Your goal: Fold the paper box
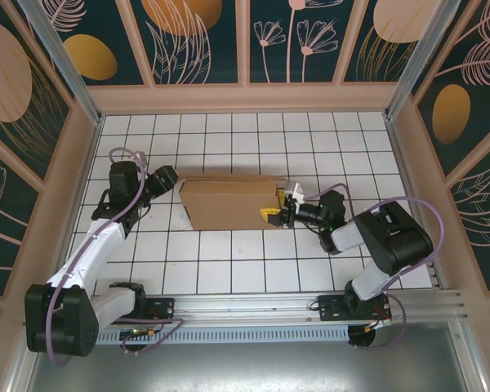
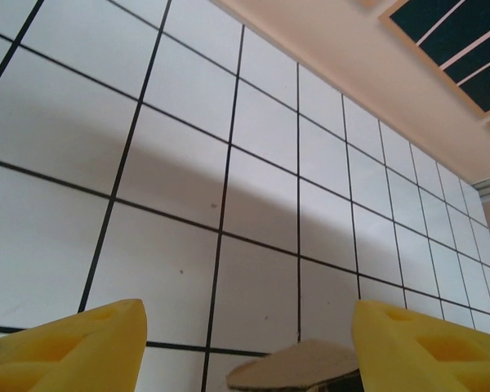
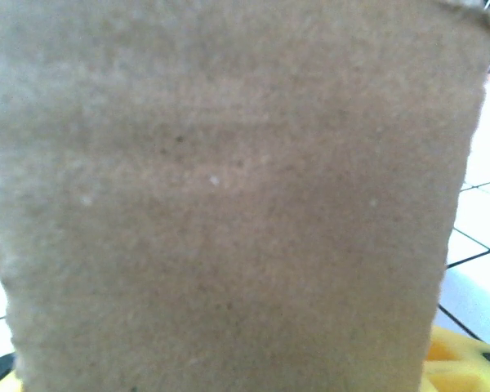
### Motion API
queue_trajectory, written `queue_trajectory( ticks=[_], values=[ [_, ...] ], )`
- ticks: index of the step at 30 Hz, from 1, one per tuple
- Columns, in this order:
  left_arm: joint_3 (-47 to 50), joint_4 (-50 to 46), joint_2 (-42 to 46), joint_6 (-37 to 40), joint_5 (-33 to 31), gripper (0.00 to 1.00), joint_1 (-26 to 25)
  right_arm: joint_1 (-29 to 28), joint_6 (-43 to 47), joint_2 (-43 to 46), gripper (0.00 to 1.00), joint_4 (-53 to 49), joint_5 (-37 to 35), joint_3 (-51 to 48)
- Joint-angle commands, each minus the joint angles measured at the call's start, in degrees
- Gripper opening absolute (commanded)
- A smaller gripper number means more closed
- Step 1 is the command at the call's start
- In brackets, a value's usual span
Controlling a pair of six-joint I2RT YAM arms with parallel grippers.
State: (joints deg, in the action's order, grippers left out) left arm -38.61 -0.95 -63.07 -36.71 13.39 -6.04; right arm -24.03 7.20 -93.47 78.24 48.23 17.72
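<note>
The brown paper box [image 1: 229, 204] lies in the middle of the white tiled surface [image 1: 229, 265], between the two arms. The left claw [image 1: 168, 180] is at the left end of the box. From the left wrist, its two yellow fingers [image 2: 73, 351] stand far apart, and you can see the tiles between them. A small bit of the box pokes up low down between the fingers. The left claw is open wide and is not squeezing anything. The right claw [image 1: 276, 209] is right up against the right end of the box. From the right wrist, a wall of brown cardboard stands very close in front of the camera, and one yellow finger tip [image 3: 461, 363] peeks out at the bottom corner. I cannot tell if this claw grips the box or just touches it
</note>
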Motion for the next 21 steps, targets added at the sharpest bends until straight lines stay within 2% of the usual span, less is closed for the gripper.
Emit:
queue_trajectory(
  ticks=[1,9,11,16,21],
  values=[
    [1.29,-1.25,-0.14,0.50,-0.10,0.66,-0.11,-0.73,7.81,-1.94,0.34,-0.05,-1.81,-1.08],
    [0.35,-2.13,5.50,-0.21,-2.02,0.66,-0.12,-0.15,9.45,-1.61,0.42,-1.30,-1.98,-1.13],
    [-0.95,-2.89,5.75,-0.21,-1.76,0.66,-0.16,0.21,8.42,-2.05,0.49,-0.98,-1.09,-0.76],
    [-1.72,-2.68,5.41,-1.14,-0.22,0.66,-0.17,0.21,7.10,-3.02,0.52,-0.32,-0.26,-0.75],
    [-2.20,-2.17,5.33,-1.81,0.61,0.66,-0.12,0.45,6.94,-3.21,0.60,-0.47,0.47,-0.80]
  ],
)
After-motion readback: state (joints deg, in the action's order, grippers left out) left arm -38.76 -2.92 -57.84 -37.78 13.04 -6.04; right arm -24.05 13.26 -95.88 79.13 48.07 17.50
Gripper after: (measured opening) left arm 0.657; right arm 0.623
